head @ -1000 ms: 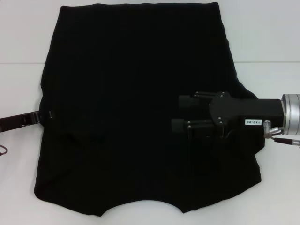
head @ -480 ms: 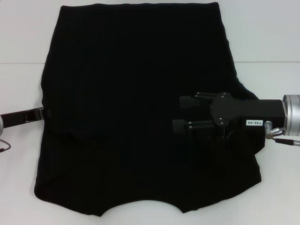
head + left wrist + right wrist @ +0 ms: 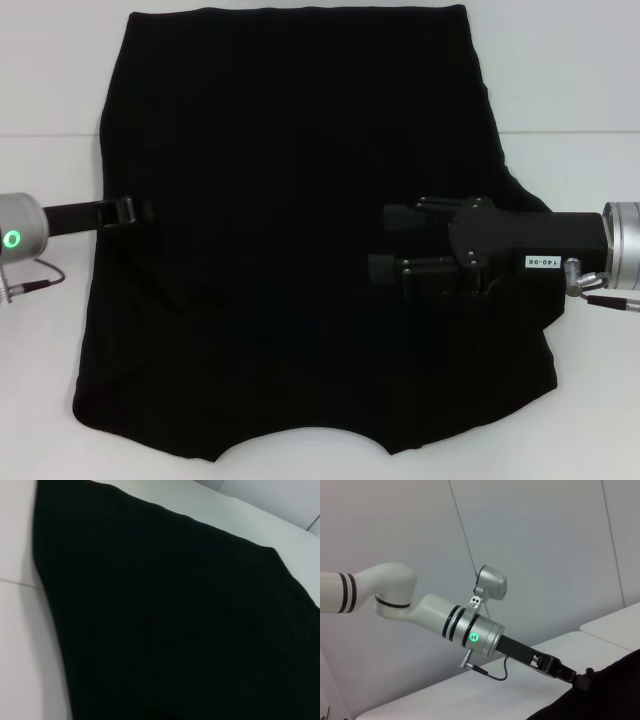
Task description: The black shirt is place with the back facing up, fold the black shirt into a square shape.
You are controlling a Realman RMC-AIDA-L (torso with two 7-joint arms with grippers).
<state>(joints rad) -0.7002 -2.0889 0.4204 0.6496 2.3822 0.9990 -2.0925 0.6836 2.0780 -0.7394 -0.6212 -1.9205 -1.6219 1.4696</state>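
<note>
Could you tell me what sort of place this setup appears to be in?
Probably a robotics lab or test cell. A black shirt lies spread on a plain white table, a bare pale wall stands behind, and the left gripper and right gripper work over the cloth.

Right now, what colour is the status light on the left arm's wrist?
Green. The status light glows on the silver wrist; the right wrist view shows it best.

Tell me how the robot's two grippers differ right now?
The left gripper reaches just over the black shirt's left edge, seen thin and edge-on; the right gripper lies far in over the cloth, broad, its two fingers apart. Both are black with silver wrists and point inward.
</note>
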